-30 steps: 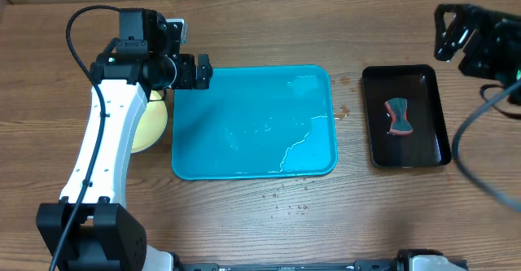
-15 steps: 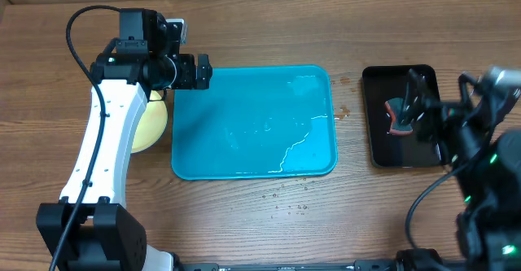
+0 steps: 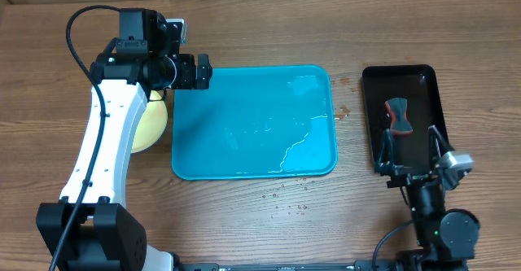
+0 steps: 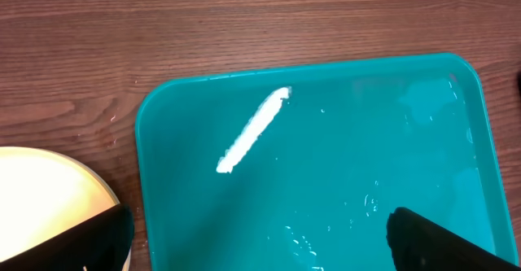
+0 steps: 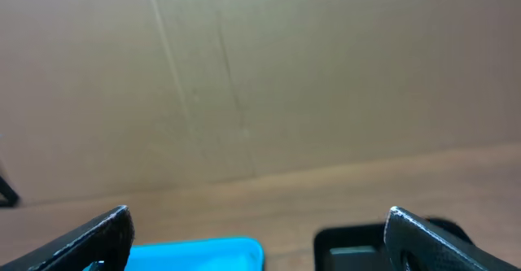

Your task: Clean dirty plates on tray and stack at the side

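Pale yellow plates (image 3: 153, 126) sit on the wooden table (image 3: 244, 27), just off to the side of the left gripper (image 4: 259, 220). They're right beside the tray's left rim but not on it. The white arm covers half the stack, so there's no telling how many are in there or whether any smears remain.

The left gripper hangs over the tray's far-left corner with its fingers spread wide and nothing between them.

Directly below and ahead of it, the teal tray (image 3: 252, 100) holds no plates at all, just a shiny film of water. A few droplets (image 3: 286, 196) dot the wood past its near rim. So the cleaning and stacking look basically finished. At most what's left is backing the arms off.

Further right, under the right gripper (image 5: 259, 218), there's a narrow black tray (image 3: 368, 116) with a red-and-grey scrubber (image 3: 398, 115) lying in it. That gripper is still coming down, well above the table, fingers apart and empty.

Room-wise, there's plenty of bare wood beyond the tray. The tight spots are the stack hugging the tray rim under the left arm, and the black tray's near wall under the right gripper.
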You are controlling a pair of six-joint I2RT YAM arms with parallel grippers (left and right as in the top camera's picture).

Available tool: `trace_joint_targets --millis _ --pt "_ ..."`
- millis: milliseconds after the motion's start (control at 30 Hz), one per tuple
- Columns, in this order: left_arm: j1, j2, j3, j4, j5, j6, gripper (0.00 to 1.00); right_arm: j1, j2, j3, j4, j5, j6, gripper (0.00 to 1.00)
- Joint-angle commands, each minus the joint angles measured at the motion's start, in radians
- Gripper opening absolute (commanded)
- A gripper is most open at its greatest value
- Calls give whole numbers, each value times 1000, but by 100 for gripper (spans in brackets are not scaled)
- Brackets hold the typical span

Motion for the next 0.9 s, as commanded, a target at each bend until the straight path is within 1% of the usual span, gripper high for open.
trace_joint_targets --millis 0,133,267,400,500,867 --pt "-1 9 8 0 0 3 100 6 -78 -61 17 46 4 100" --pt "-1 9 8 0 0 3 100 6 -124 -115 14 67 4 100" --pt "-1 9 8 0 0 3 99 8 -124 -113 -34 85 0 100" --pt "-1 9 8 0 0 3 100 10 -124 -114 -157 60 0 100" --pt "-1 9 8 0 0 3 100 10 -124 -114 -151 -14 1 100" --pt "-1 9 8 0 0 3 100 10 -123 -114 -149 -18 0 100"
